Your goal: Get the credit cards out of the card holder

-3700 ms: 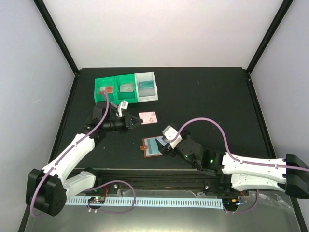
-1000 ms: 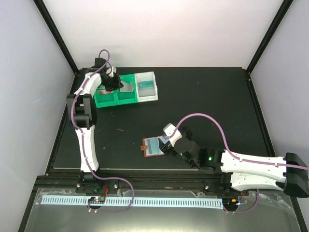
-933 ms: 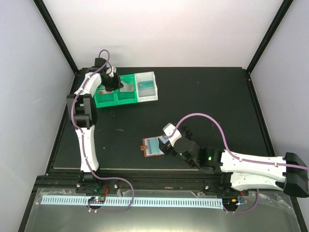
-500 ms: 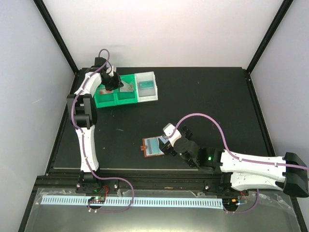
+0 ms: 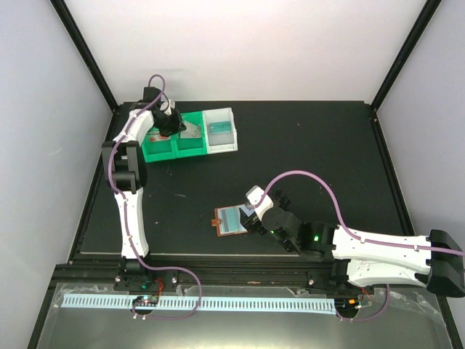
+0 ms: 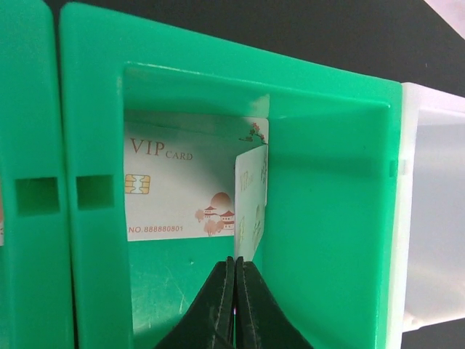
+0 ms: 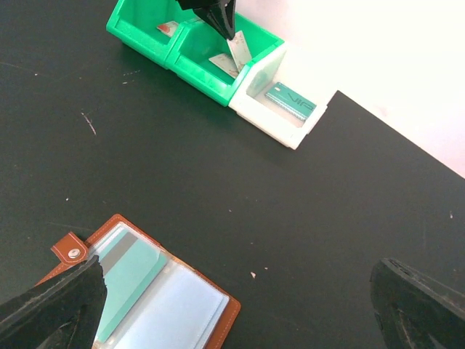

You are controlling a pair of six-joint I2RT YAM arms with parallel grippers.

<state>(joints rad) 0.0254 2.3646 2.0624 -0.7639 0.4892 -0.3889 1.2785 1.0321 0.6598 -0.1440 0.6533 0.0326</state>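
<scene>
Pinching a credit card (image 6: 251, 198) on edge, long axis along its fingers, left end effector (image 6: 234, 263) inside green bin (image 6: 94, 109); right end effector (image 7: 236, 309) wide above card holder (image 7: 174, 302).

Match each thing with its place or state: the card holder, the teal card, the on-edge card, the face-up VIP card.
Things:
1. card holder
2. teal card
3. on-edge card
4. face-up VIP card

Places or states:
A. pinched by the left gripper
B. open on the table
C. loose in the green bin
D. in the white bin

Pairs: 1-B, 2-D, 3-A, 4-C
</scene>
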